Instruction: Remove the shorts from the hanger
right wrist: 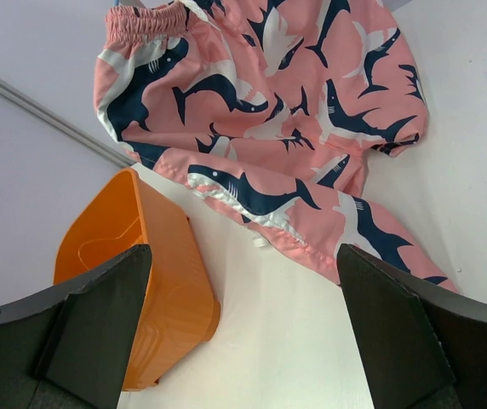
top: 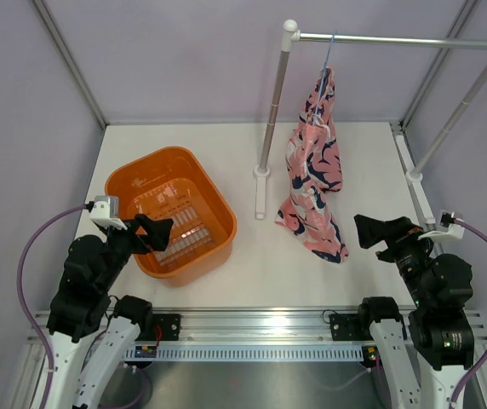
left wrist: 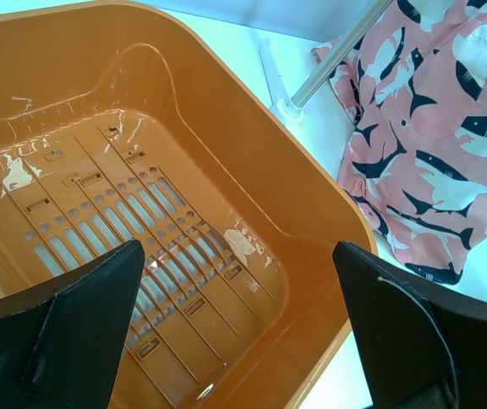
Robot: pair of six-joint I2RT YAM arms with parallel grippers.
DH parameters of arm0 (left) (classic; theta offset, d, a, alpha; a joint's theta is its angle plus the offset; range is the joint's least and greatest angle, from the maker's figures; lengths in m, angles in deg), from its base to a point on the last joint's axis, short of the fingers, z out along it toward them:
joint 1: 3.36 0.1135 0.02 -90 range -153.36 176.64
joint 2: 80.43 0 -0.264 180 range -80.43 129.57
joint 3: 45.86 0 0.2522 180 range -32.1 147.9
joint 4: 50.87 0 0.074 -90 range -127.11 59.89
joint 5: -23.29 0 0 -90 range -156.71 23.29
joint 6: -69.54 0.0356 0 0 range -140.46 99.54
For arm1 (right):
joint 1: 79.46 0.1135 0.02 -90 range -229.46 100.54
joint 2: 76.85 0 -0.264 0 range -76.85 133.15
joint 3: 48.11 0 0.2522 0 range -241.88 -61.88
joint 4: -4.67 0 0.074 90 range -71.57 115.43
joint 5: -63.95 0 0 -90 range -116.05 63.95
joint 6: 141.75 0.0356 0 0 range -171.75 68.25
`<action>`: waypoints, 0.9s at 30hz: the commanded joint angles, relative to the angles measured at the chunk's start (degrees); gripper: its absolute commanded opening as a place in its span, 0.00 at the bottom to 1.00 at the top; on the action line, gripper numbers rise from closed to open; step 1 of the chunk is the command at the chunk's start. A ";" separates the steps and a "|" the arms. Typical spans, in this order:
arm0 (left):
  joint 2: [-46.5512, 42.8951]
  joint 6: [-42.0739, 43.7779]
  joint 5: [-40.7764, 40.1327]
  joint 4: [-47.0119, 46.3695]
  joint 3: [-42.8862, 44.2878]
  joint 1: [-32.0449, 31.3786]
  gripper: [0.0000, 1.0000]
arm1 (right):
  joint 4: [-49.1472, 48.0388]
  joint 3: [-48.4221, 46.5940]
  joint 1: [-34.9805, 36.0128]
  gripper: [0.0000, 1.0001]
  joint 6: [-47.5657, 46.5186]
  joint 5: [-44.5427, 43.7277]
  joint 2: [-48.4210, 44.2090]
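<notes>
The pink shorts point(top: 314, 166) with a navy and white shark print hang from the thin light-blue hanger point(top: 326, 58) on the rail; their lower end rests on the table. They also show in the left wrist view point(left wrist: 435, 145) and the right wrist view point(right wrist: 269, 119). My left gripper point(top: 154, 233) is open and empty over the near edge of the orange basket point(top: 133, 181). My right gripper point(top: 373, 230) is open and empty, just right of the shorts' lower end, apart from them.
A silver-and-white clothes rail point(top: 397, 40) stands at the back right on posts, with a foot point(top: 263, 173) near the basket. The orange basket point(left wrist: 252, 153) holds nothing. Pale lavender walls close in the white table point(top: 252, 273).
</notes>
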 commanded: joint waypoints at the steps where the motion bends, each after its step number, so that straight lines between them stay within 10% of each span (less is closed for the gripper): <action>1: -0.73 0.51 -0.42 -2.13 0.22 0.10 0.99 | 0.10 -1.38 -0.26 1.00 -0.99 0.25 -0.40; 17: -1.25 0.60 0.81 -2.65 -0.04 -0.43 0.99 | -2.08 -8.04 -0.18 1.00 -3.54 -0.27 5.13; 27: -1.34 0.86 1.86 -2.83 -0.13 -0.51 0.99 | -8.87 -27.11 -0.18 1.00 -4.94 3.85 32.24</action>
